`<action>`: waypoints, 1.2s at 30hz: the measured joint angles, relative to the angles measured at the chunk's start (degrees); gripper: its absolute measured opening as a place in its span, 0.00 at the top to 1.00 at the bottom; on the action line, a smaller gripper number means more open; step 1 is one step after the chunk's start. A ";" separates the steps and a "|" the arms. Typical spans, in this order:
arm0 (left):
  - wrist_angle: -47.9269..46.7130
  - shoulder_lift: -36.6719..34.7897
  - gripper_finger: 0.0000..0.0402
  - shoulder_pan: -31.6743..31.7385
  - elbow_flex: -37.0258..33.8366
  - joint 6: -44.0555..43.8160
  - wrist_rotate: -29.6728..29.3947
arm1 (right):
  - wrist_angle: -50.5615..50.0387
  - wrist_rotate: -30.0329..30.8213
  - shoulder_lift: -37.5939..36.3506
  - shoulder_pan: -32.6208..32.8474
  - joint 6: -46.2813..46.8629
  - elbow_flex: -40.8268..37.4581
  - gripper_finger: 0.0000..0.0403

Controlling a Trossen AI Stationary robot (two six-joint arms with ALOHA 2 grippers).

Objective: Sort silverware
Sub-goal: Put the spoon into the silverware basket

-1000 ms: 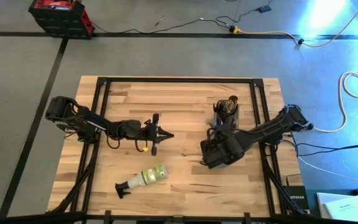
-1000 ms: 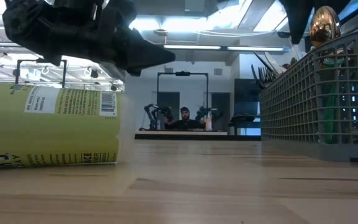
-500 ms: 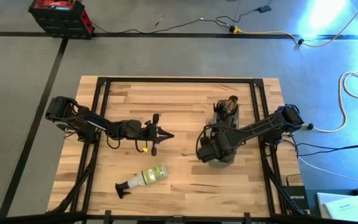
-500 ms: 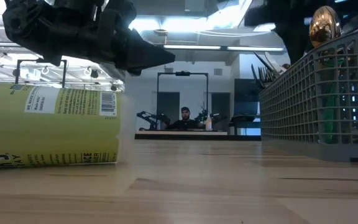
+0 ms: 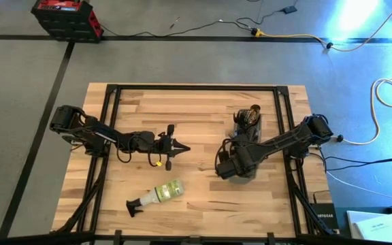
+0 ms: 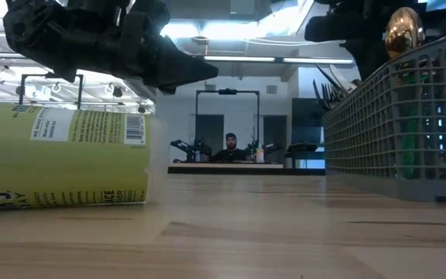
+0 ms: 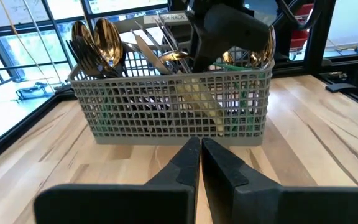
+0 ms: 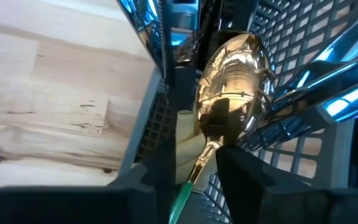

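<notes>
The right pincer [image 8: 197, 168] reaches into the caddy [image 7: 173, 102], fingers apart around a gold spoon [image 8: 232, 87] to lift it, while the left pincer [image 7: 199, 163] waits together.

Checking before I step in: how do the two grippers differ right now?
The left gripper is shut and empty, hovering over bare table short of the grey mesh caddy. The right gripper is down inside the caddy, its fingers either side of a green-handled gold spoon. Both are dark and two-fingered.

Overhead camera looks straight down; table-level camera faces the room; both share the mesh caddy [image 5: 245, 129].
</notes>
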 joint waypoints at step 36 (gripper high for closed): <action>-0.15 0.00 1.00 -0.37 0.02 0.24 0.02 | -5.93 27.41 -1.60 12.01 3.10 8.63 1.00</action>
